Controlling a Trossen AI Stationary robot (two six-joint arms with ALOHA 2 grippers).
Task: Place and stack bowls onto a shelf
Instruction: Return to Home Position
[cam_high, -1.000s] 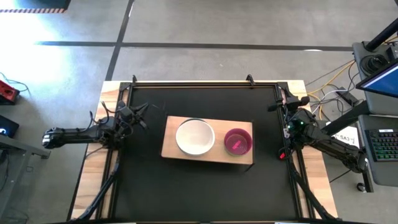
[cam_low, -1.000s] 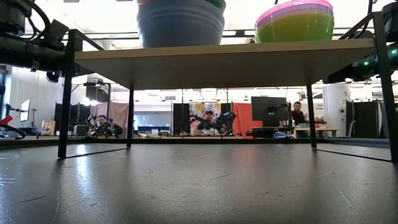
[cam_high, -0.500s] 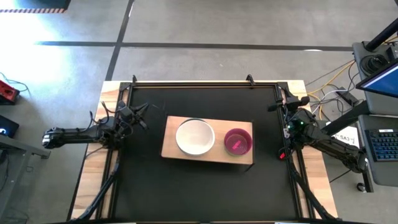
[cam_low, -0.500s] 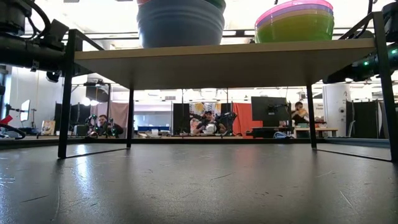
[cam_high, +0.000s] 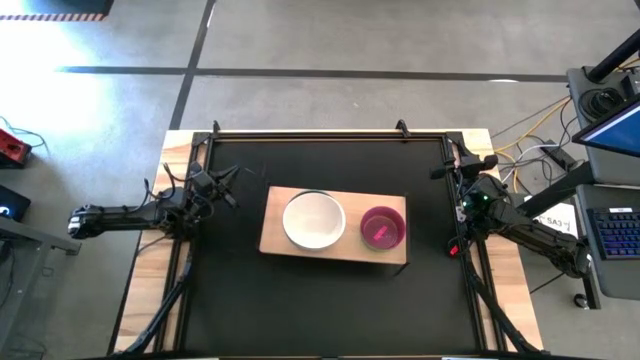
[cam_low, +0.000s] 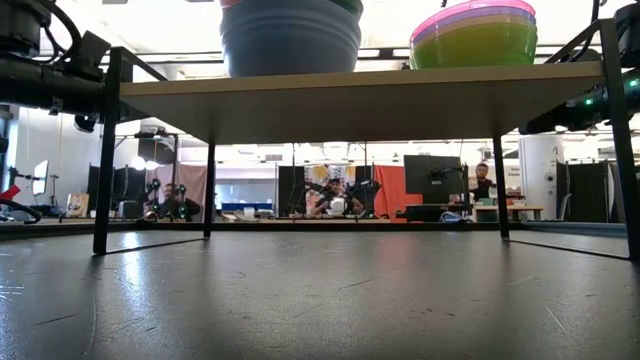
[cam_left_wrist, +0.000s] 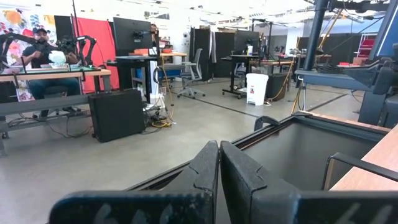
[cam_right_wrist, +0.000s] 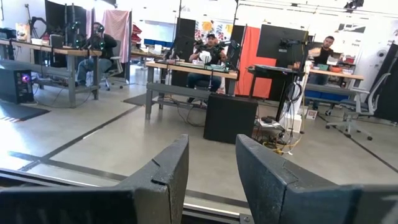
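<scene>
The shelf (cam_high: 333, 245) is a pale wood board standing on thin black legs at the middle of the black table. Two stacks of bowls rest on it. The left stack shows a cream-white bowl (cam_high: 313, 220) on top from above and a blue-grey bowl (cam_low: 290, 40) at its bottom in the low view. The right stack has a magenta bowl (cam_high: 381, 227) on top and a yellow-green bowl (cam_low: 472, 45) lowest. My left gripper (cam_left_wrist: 219, 168) is shut and holds nothing, by the table's left edge (cam_high: 215, 180). My right gripper (cam_right_wrist: 211, 163) is open and holds nothing, by the right edge (cam_high: 460, 162).
A black metal frame (cam_high: 330, 134) runs around the tabletop, with wooden strips (cam_high: 150, 290) outside it. Black table surface (cam_low: 320, 300) lies bare under and in front of the shelf. People sit at desks (cam_right_wrist: 208, 50) in the room beyond the far edge.
</scene>
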